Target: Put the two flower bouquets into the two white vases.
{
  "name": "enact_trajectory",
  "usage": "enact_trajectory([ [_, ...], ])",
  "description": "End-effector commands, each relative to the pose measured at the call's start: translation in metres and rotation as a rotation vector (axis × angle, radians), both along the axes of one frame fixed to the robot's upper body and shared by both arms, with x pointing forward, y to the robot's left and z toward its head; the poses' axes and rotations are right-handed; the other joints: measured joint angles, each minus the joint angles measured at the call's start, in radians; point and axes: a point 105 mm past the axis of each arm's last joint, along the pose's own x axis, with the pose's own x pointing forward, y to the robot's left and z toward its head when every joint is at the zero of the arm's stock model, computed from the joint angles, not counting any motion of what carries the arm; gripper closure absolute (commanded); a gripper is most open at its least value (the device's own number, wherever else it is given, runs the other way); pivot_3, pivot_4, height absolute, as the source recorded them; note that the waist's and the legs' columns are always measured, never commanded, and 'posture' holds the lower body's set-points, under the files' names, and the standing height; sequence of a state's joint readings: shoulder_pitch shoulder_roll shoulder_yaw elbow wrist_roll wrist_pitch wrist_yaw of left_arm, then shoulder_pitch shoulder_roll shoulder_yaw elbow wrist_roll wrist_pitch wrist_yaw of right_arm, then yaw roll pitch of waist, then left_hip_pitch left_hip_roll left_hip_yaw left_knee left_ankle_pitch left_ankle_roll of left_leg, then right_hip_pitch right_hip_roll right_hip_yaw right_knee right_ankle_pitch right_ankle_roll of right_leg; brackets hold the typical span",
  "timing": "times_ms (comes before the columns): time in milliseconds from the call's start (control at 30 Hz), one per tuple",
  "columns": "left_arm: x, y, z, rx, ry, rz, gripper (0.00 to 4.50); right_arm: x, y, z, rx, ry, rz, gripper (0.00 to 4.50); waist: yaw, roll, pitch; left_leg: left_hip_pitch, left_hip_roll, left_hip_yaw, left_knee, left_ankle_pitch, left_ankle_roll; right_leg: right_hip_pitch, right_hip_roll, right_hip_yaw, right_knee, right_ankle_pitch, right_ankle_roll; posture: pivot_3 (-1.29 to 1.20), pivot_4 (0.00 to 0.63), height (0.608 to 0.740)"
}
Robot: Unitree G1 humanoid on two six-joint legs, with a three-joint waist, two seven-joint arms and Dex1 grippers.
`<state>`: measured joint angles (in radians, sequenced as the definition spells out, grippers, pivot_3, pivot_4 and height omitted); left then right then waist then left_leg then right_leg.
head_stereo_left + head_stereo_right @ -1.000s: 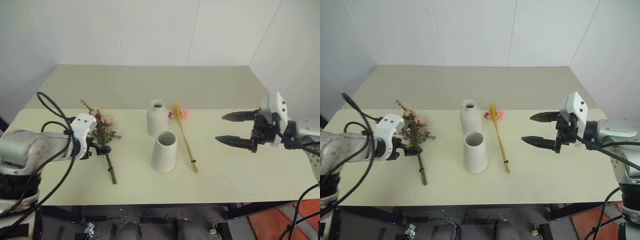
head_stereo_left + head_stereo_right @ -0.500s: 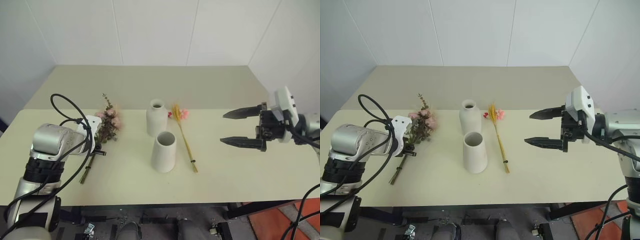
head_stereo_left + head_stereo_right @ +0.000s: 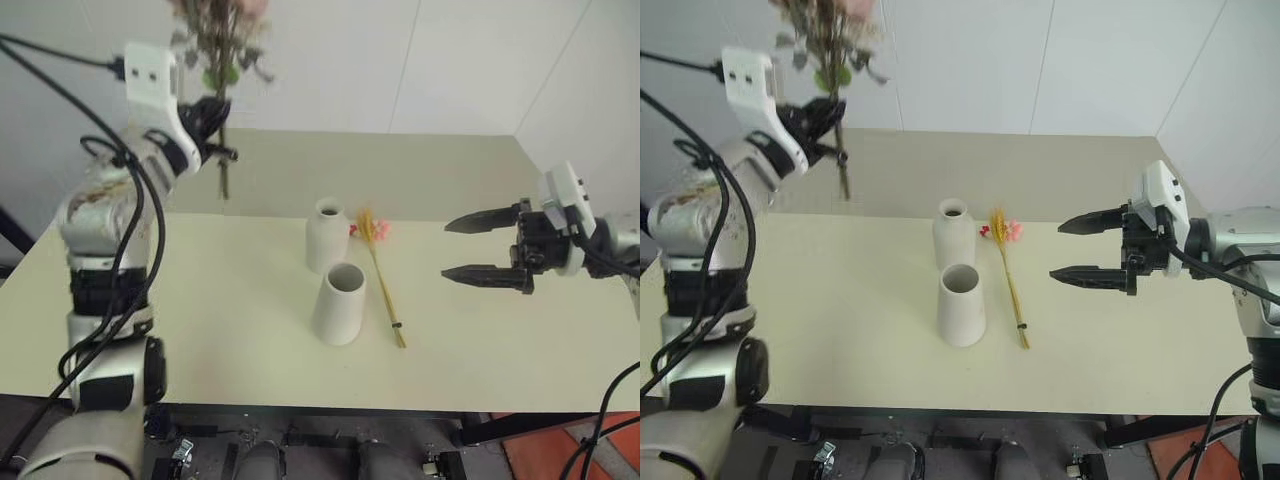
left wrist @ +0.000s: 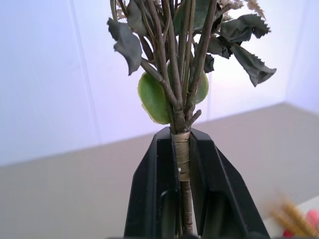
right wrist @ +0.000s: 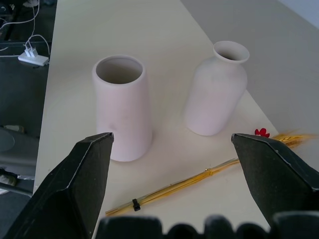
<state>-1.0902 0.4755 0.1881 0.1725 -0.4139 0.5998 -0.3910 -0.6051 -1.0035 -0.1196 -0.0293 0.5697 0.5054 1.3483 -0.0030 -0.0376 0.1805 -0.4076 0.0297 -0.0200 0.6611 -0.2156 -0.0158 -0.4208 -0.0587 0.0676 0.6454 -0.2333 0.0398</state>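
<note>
Left eye view: L gripper [image 3: 207,125] clenched on the rose bouquet [image 3: 215,40], held high off the table [image 3: 200,300], blooms up, stems hanging down

L wrist view has both fingers [image 4: 149,199] pinched on the taped part of the dark stems, grey-green leaves fanning above. R gripper [image 3: 482,245] hangs over the table's right side w/ jaws spread wide, grasping nothing, pointing twd the vases. Bottle vase [image 3: 327,235] stands upright near table centre; cone vase [image 3: 339,303] upright just in front of it, close but whether touching can't tell. Wheat bouquet [image 3: 380,275] lies flat on the table just right of both vases, pink-red bloom at the far end by the bottle vase, tied stalk ends nearer the front edge, betw vases & R gripper
</note>
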Motion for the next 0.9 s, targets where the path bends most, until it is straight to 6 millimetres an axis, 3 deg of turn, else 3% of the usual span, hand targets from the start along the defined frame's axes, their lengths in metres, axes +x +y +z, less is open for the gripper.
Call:
enact_trajectory([
  [33,-0.004,-0.029,0.024,-0.025,-0.099,-0.145,4.42,0.002,-0.003,0.010,0.001,-0.025,-0.061,0.00,-0.002,0.000,0.000,-0.001,0.000,0.000,0.000,0.000,0.000,-0.001,0.000,0.000,0.000,0.000,0.000,0.00,0.150,0.740],
  [233,-0.006,-0.071,0.029,-0.060,-0.109,-0.335,4.42,0.004,-0.010,0.015,0.062,0.037,-0.181,0.00,-0.015,0.000,0.000,-0.002,0.000,0.000,0.000,0.000,0.000,-0.002,0.000,0.000,0.001,0.000,0.001,0.00,0.150,0.740],
  [433,-0.004,-0.092,0.022,-0.047,-0.090,-0.407,4.42,-0.001,-0.012,0.014,0.075,0.047,-0.222,0.00,-0.015,0.000,0.000,-0.001,0.000,0.000,0.000,0.000,0.000,-0.002,0.000,0.001,0.001,0.000,0.001,0.00,0.150,0.740],
  [567,-0.003,-0.096,0.014,-0.039,-0.073,-0.419,4.42,-0.004,-0.013,0.012,0.074,0.043,-0.234,0.00,-0.014,0.000,0.000,-0.001,0.000,0.000,0.000,0.000,0.000,-0.002,0.000,0.000,0.001,0.000,0.001,0.00,0.150,0.740],
  [900,0.002,-0.102,-0.030,-0.012,-0.077,-0.398,4.42,-0.008,-0.012,0.012,0.083,0.020,-0.232,0.00,-0.013,0.000,0.000,-0.001,0.000,0.000,0.000,0.000,0.000,-0.001,0.000,0.001,0.001,0.000,0.001,0.00,0.150,0.740],
])
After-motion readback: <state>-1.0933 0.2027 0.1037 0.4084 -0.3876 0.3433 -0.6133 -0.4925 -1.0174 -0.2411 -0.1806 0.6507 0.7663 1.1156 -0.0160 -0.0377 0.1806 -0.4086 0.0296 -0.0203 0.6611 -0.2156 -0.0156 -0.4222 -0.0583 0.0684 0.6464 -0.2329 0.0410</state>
